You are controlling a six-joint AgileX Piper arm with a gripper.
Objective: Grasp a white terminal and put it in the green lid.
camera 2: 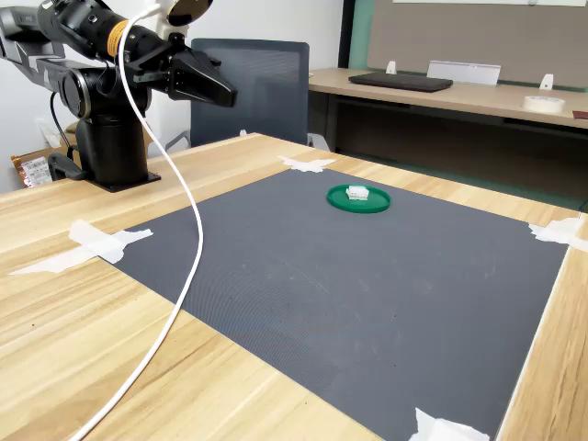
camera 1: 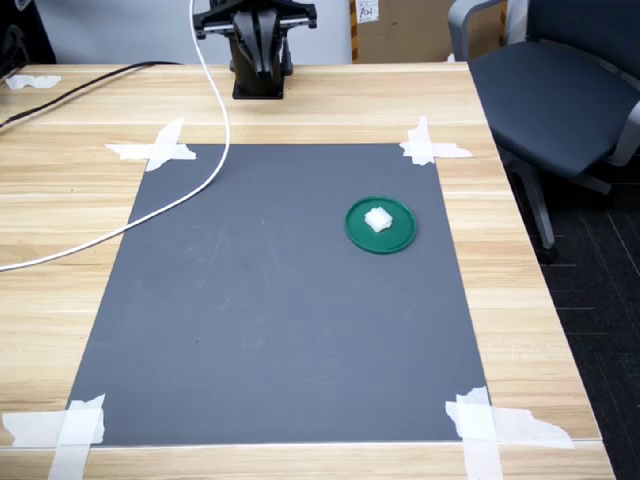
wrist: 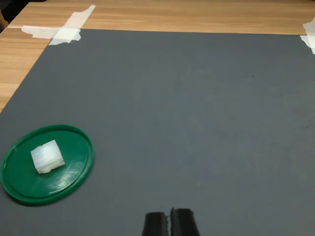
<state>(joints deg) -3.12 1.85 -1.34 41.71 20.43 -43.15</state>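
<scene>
- Nearest the wrist camera, the gripper [wrist: 170, 223] shows only its two dark fingertips, pressed together with nothing between them; in the second exterior view it is pulled back high beside the arm's base, well apart from the work.
- From those fingertips, the green lid [wrist: 74, 172] lies at about ten o'clock on the dark mat [wrist: 197, 123], flat, rim up.
- The white terminal [wrist: 47, 156] sits inside the lid, resting on its floor a little toward the rim side; both exterior views show it there too, so I judge the placing done.
- How it would handle, as a guess: a tiny hard plastic block, very light, stiff, not fragile, but smooth enough to squirt out of a careless pinch.
- Its ribbed, uneven edges suggest taking it across the two flattest opposite faces, low on the body, with the jaws coming straight down.
- The lid looks light and slick on the mat, so a nudge to its rim would likely slide it.
- Farther out, at eleven and one o'clock, tape strips [wrist: 66, 30] hold the mat's corners to the wooden table [wrist: 197, 14].
</scene>
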